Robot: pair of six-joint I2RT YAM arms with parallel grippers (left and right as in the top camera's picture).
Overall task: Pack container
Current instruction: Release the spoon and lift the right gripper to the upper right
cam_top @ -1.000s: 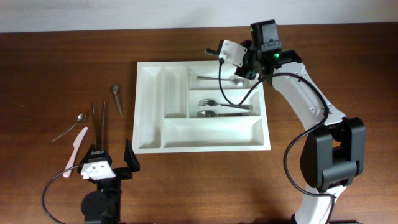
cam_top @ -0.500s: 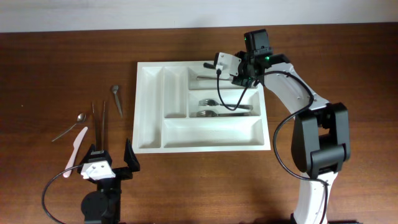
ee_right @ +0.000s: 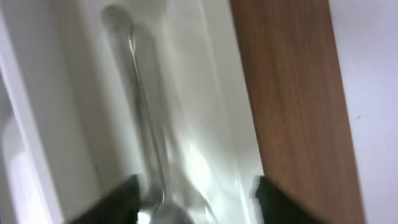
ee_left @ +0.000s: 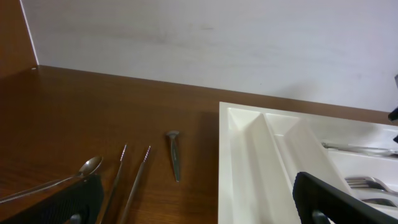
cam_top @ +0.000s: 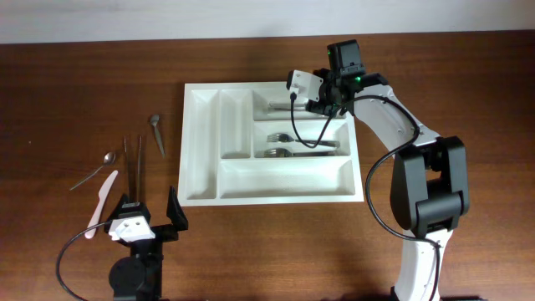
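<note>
Overhead: the container (cam_top: 284,177) lies under the right gripper (cam_top: 322,100). It holds two forks (cam_top: 292,153) and two spoons (cam_top: 280,105). A pink knife (cam_top: 104,192) and four more pieces lie on the table (cam_top: 67,92) ahead of the left gripper (cam_top: 150,203).

Left wrist: its fingers are wide apart and empty, and the container is ahead to the right.

Right wrist: the picture is blurred, but the fingers are spread and a spoon lies free below them.

I judge that more than half of the packing is left.

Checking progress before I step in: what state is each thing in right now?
Container: bottom and both narrow compartments empty.
Spoons: one flat in top compartment, one in middle.
Forks: flat in middle compartment.
Right gripper: open above spoon.
Left gripper: open, empty.
Loose cutlery: outside container, unpacked.
</note>
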